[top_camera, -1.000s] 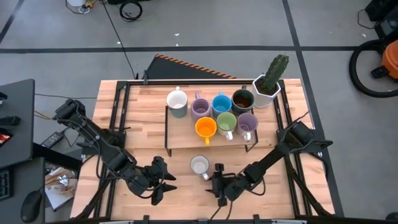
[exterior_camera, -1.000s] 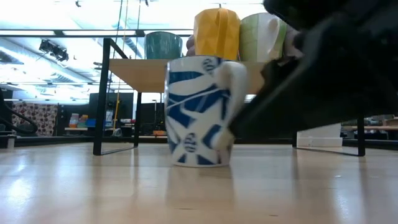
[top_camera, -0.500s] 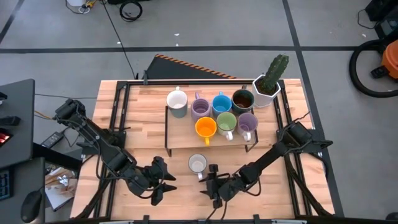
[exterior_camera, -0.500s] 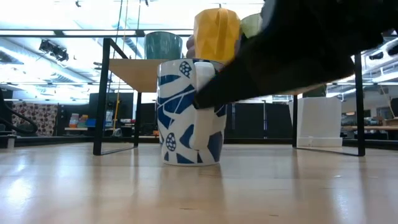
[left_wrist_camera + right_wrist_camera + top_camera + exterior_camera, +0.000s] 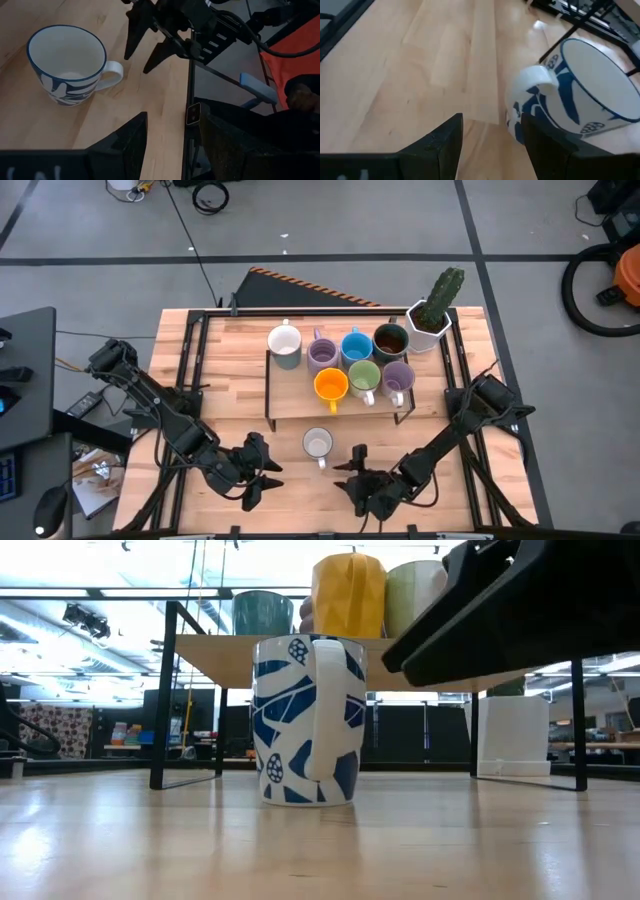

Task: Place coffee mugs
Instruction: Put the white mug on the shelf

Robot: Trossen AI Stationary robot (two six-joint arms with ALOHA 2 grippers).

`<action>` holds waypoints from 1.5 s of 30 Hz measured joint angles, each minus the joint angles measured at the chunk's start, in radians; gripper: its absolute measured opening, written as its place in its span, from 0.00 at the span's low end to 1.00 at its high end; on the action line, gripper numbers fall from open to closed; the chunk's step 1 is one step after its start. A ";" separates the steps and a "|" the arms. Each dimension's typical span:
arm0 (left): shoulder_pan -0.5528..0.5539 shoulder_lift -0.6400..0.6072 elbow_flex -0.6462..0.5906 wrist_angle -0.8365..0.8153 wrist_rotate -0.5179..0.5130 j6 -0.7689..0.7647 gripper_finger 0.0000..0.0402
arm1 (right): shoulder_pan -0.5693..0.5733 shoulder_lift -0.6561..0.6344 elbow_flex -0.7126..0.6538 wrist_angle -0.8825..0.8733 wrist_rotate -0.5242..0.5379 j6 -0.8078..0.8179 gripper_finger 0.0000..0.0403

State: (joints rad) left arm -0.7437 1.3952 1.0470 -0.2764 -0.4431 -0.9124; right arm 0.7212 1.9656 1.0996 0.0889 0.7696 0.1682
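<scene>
My right gripper (image 5: 352,472) hangs low over the front of the table (image 5: 230,350), its fingers spread with nothing between them, just beside the white mug with the blue leaf pattern (image 5: 318,444) but not touching it. My left gripper (image 5: 268,472) waits at the front edge on the other side of that mug, fingers also spread and empty. The patterned mug stands upright on the bare wood in front of the small raised shelf (image 5: 290,395), its handle turned toward the front; from table height it shows in full (image 5: 306,720), and my right wrist camera sees its handle just past my fingertips (image 5: 446,132).

Farther back, on the shelf, the front row holds the orange mug (image 5: 331,386), the green mug (image 5: 364,377) and a lavender mug (image 5: 398,377). Behind them sit a white mug (image 5: 285,341), a second lavender mug (image 5: 322,353), the blue mug (image 5: 356,346) and the dark brown mug (image 5: 390,339). At the far right corner stands a white planter with a cactus (image 5: 432,313)
</scene>
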 joint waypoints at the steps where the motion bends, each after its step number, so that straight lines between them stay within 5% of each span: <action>1: 0.000 0.000 0.000 0.000 0.000 0.000 0.47 | -0.001 0.000 0.000 0.000 -0.004 -0.003 0.51; 15: 0.000 0.000 0.000 0.000 0.000 -0.001 0.47 | -0.110 0.011 0.000 0.190 -0.201 -0.103 0.51; 28: 0.016 0.109 0.007 0.085 0.047 0.006 0.47 | -0.048 -0.120 0.000 -0.105 -0.152 -0.036 0.51; 35: 0.019 0.239 0.202 -0.050 0.047 0.090 0.45 | 0.011 -0.262 -0.069 -0.346 -0.069 0.113 0.51; 45: 0.034 0.388 0.436 -0.306 0.044 0.113 0.42 | 0.077 -0.500 -0.315 -0.298 -0.006 0.202 0.51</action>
State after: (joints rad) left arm -0.7093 1.7828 1.4832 -0.5827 -0.3995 -0.7998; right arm 0.7983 1.4651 0.7847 -0.2089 0.7639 0.3699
